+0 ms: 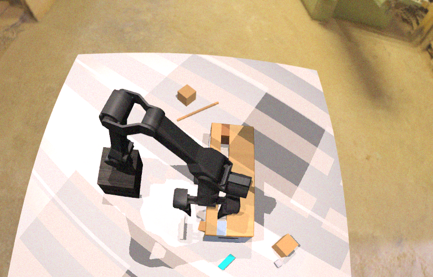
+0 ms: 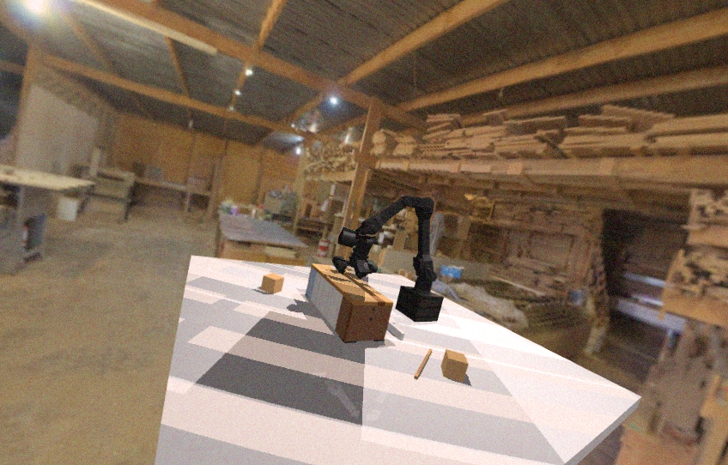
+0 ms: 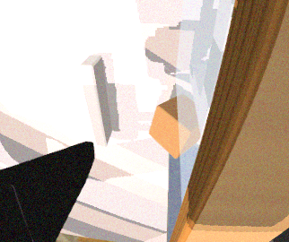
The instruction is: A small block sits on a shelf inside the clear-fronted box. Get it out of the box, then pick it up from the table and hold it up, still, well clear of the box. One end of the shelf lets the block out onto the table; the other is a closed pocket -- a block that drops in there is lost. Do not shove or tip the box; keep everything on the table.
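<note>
A small orange block (image 1: 201,226) (image 3: 164,130) sticks out past the clear-fronted side of the box (image 1: 242,154) (image 2: 364,317) (image 3: 261,112), near its lower end in the top view. In the wrist view part of the block shows through the clear panel and part beyond the panel's edge. It looks tilted; whether it rests flat on the table I cannot tell. My gripper (image 1: 204,215) (image 2: 354,274) is open and empty above the box's clear-fronted edge, one finger outside the box and one over its slotted top. The block is hidden in the exterior view.
A pale bar (image 1: 182,228) (image 3: 97,105) lies beside the box, near the block. A cyan piece (image 1: 226,262), an orange cube (image 1: 285,245) (image 2: 271,283) and a small grey cube (image 1: 278,263) lie beyond the box's lower end. Another cube (image 1: 186,94) (image 2: 454,365) and a rod (image 1: 197,111) (image 2: 423,364) lie past the other end.
</note>
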`<state>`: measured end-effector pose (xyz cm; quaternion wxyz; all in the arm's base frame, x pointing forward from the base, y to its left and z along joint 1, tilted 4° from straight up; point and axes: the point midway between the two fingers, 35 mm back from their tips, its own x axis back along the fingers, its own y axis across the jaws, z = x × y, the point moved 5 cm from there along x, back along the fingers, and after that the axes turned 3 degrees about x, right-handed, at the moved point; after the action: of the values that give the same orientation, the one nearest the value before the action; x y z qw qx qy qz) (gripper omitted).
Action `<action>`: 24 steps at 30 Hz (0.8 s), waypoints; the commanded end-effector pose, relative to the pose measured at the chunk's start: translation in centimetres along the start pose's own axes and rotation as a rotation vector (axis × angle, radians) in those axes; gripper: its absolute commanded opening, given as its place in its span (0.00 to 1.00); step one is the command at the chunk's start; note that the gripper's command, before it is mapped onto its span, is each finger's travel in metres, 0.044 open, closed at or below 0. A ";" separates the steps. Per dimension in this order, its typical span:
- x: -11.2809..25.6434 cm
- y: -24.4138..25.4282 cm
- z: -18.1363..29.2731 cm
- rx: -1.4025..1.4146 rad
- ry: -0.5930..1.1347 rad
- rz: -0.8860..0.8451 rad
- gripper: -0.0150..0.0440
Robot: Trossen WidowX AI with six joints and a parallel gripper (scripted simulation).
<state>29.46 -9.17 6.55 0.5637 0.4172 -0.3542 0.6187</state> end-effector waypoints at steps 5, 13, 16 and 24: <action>5.5 0.0 1.8 -0.002 0.002 0.009 0.93; 5.2 0.0 2.5 -0.090 0.011 0.033 0.84; 5.1 0.4 3.0 -0.402 -0.024 0.053 0.74; 6.1 1.2 4.9 -1.140 -0.160 0.142 0.74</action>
<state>29.07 -10.64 13.41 0.6374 0.1525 -0.6283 0.4192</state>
